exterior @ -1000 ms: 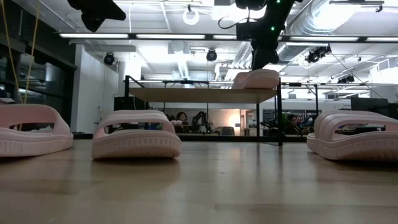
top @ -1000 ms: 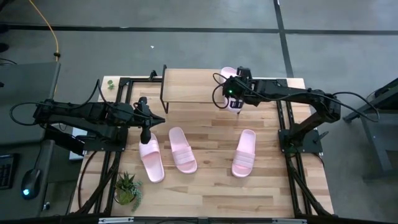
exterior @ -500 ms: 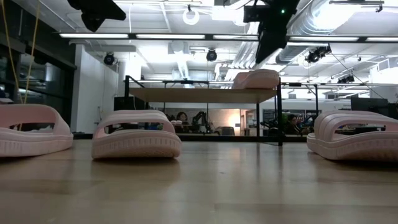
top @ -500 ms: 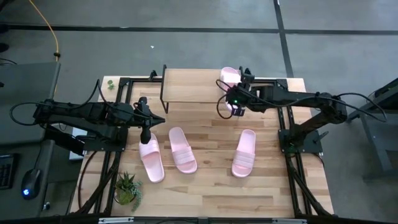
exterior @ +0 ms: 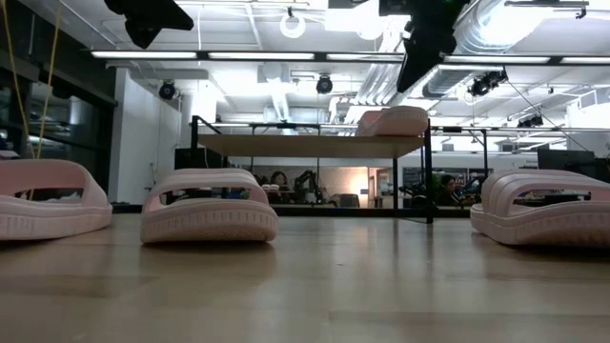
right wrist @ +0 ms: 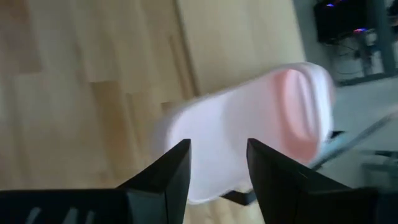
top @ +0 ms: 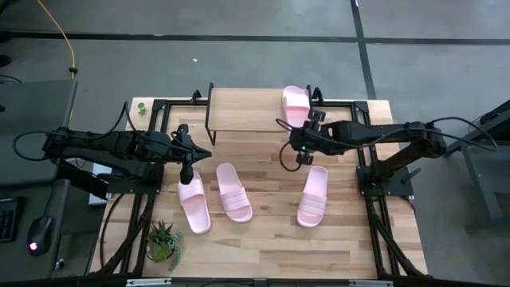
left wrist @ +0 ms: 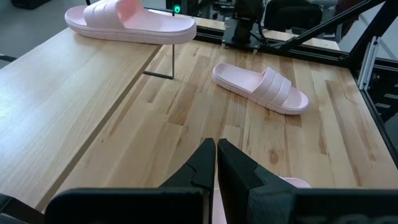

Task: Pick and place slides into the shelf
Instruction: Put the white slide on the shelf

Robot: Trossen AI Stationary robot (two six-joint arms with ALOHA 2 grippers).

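A light wooden plank tabletop (top: 263, 231) carries three pale pink ribbed-strap slides (top: 233, 191) lying flat, two near each other, one apart, and a small green potted plant (top: 163, 239) at its corner. A low wooden-topped, black-legged shelf (top: 243, 110) stands on it, bearing a fourth pink slide (top: 296, 104) at one end.

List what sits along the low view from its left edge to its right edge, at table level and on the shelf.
slide at the left edge → second slide → shelf with a slide on its right end → slide at the right edge.
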